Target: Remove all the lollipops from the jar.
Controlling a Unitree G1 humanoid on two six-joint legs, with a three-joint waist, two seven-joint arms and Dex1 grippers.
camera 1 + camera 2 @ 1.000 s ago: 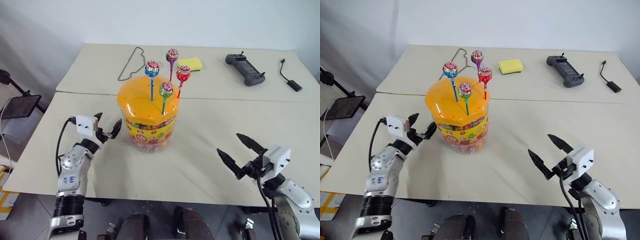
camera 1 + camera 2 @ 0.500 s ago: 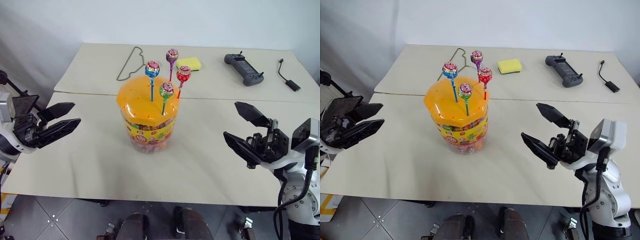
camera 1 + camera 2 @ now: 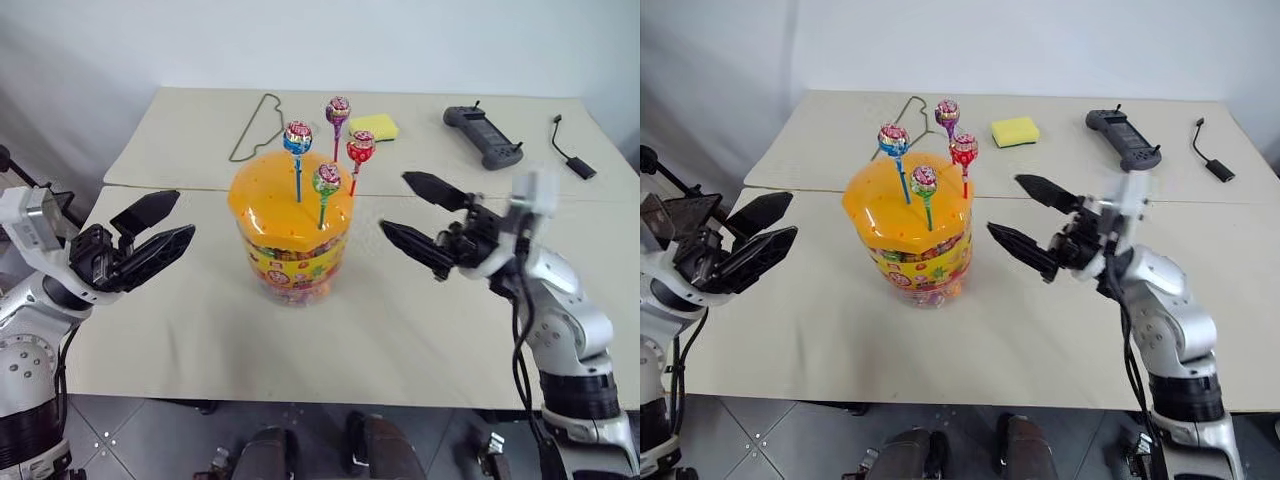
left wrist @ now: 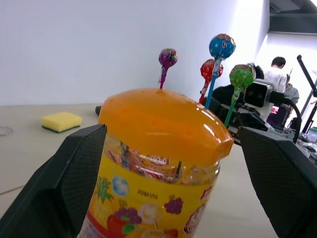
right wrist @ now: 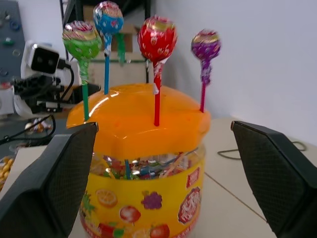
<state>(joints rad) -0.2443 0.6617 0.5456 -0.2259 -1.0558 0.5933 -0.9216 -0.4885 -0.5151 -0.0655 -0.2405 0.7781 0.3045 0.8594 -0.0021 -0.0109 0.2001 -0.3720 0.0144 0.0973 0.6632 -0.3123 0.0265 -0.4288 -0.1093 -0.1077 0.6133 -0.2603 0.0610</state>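
On the table (image 3: 420, 330) the jar (image 3: 292, 240) stood between both arms with four lollipops (image 3: 322, 182) stuck upright through its lid, untouched; left gripper (image 3: 152, 232) and right gripper (image 3: 417, 216), each spread wide, flanked it, probably lining up a first pluck.

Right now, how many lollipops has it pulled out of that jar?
None yet. Blue, purple, red and green lollipops all stand in the jar lid. The left pincer and right pincer flank it, open and empty. All four remain.
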